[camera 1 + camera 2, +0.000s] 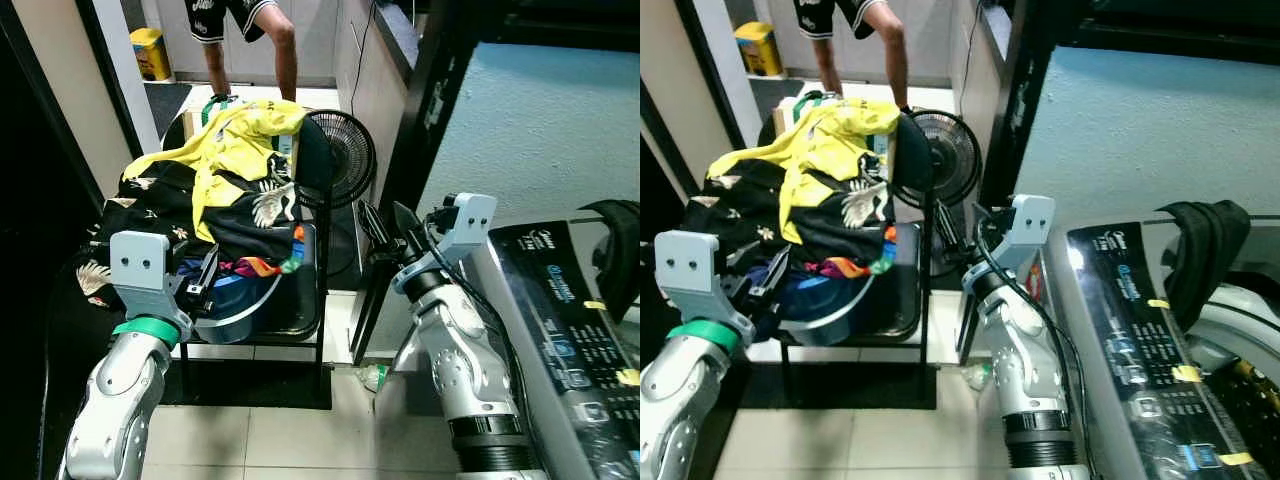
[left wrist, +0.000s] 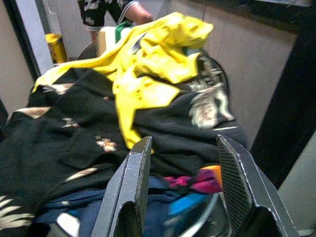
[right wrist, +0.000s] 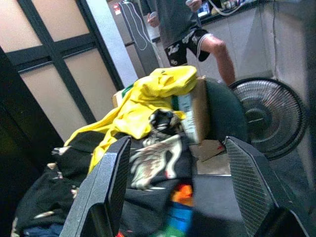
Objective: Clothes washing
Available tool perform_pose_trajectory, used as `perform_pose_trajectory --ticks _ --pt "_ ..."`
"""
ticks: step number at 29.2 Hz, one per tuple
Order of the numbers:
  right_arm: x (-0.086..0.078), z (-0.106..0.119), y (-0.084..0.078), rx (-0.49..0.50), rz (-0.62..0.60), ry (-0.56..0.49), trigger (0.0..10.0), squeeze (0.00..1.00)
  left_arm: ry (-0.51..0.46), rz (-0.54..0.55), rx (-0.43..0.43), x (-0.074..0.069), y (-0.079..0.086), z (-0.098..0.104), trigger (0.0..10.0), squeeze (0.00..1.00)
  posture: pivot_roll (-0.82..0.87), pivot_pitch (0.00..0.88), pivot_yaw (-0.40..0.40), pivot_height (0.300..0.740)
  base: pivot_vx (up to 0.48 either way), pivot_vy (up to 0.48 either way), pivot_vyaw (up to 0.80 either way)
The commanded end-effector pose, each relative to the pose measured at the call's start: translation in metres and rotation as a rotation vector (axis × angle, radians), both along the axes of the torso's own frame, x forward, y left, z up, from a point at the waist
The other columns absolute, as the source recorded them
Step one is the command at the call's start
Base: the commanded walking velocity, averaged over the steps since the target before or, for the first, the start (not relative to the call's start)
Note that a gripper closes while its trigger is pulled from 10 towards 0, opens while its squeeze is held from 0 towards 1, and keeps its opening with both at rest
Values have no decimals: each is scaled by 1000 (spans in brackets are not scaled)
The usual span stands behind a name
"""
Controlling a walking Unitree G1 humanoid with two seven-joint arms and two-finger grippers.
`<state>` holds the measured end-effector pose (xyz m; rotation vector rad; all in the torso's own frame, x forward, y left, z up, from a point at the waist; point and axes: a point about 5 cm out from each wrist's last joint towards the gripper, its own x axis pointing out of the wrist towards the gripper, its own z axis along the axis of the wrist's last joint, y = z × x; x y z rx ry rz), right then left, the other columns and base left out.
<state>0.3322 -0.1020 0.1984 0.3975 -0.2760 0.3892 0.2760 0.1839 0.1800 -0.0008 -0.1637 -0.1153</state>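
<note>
Left eye view: a heap of laundry sits on a black metal-framed chair [image 1: 322, 300], with a bright yellow shirt [image 1: 240, 140] draped on top of a black floral-print garment [image 1: 170, 205]. Multicoloured clothes [image 1: 262, 266] spill out below, over a round blue-and-grey basin [image 1: 235, 310]. The left gripper [image 1: 203, 278] is low at the near side of the heap, by the basin's rim; whether it touches cloth cannot be told. The right gripper [image 1: 390, 228] is raised just beside the chair's right edge, apart from the clothes. A black standing fan [image 1: 345, 155] stands behind the chair. A person's bare legs [image 1: 250, 55] show at the far end of the room.

Right eye view: a grey top-loading washing machine [image 1: 1140, 340] stands on the robot's right, a dark cloth [image 1: 1200, 250] hanging over its rim.

Left wrist view: the left gripper's fingers [image 2: 133, 192] are spread apart with nothing between them, pointing at the black garment and yellow shirt ahead.

Right wrist view: the right gripper's fingers [image 3: 111, 187] are likewise parted and hold nothing; beyond them lie the yellow shirt, a cardboard box [image 3: 195, 111] and the fan.
</note>
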Motion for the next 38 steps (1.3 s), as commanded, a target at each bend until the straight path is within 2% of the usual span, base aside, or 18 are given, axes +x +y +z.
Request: perform_pose_trajectory --ticks 1,21,24,31,38 --pt "-1 -3 2 -9 9 14 10000 0 -10 3 2 -2 0 1 10000 0 136 36 -8 740 0 420 0" --pt "-1 -2 4 -8 12 8 10000 0 -21 3 7 -2 0 2 10000 0 138 35 -8 740 0 422 0" --pt "-2 -3 4 -10 13 8 10000 0 -39 8 -1 -2 -1 4 10000 0 138 35 -8 740 0 -115 0" --pt "-2 -3 4 -13 10 10 10000 0 -61 3 5 -2 -2 7 10000 0 137 38 -4 740 0 -480 0" --pt "-2 -6 4 -21 5 19 10000 0 -42 17 -27 -1 0 5 10000 0 139 39 -2 740 0 0 0"
